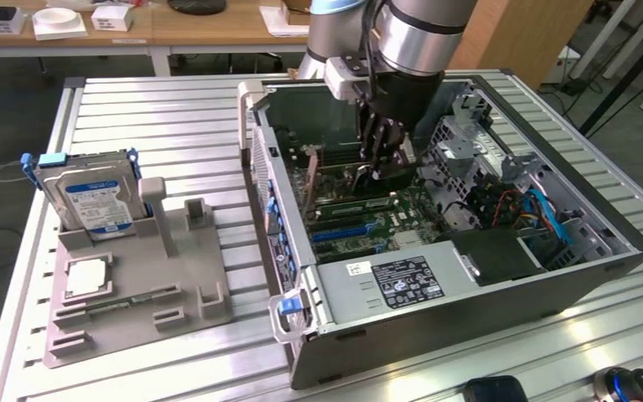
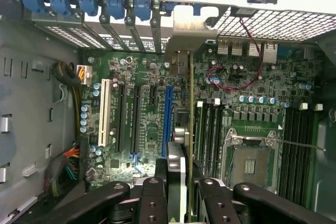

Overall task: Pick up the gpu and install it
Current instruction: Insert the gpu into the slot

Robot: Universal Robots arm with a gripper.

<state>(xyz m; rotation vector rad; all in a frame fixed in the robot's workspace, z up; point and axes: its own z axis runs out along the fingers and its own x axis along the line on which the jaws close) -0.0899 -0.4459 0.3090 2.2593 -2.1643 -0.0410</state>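
My gripper (image 2: 181, 195) is deep inside the open computer case (image 1: 434, 293), low over the green motherboard (image 2: 142, 124). It is shut on the gpu (image 2: 178, 166), a thin card with a green-yellow board edge that I see edge-on in the wrist view. The card runs away from the black fingers (image 2: 152, 200) to its greyish metal end (image 2: 191, 32), which meets the row of rear slot openings with blue latches. The card stands upright just beside the long blue slot (image 2: 168, 119). Whether its edge is seated in a slot is hidden. In the exterior view the gripper (image 1: 387, 163) and arm cover most of the card.
A silver hard drive (image 1: 93, 197) with a blue-white label stands in the grey fixture (image 1: 131, 285) at the exterior view's left. A processor (image 1: 84, 276) lies flat on that fixture. Drive cages and cables (image 1: 522, 209) crowd the case's right side. The CPU socket (image 2: 249, 163) lies beside the card.
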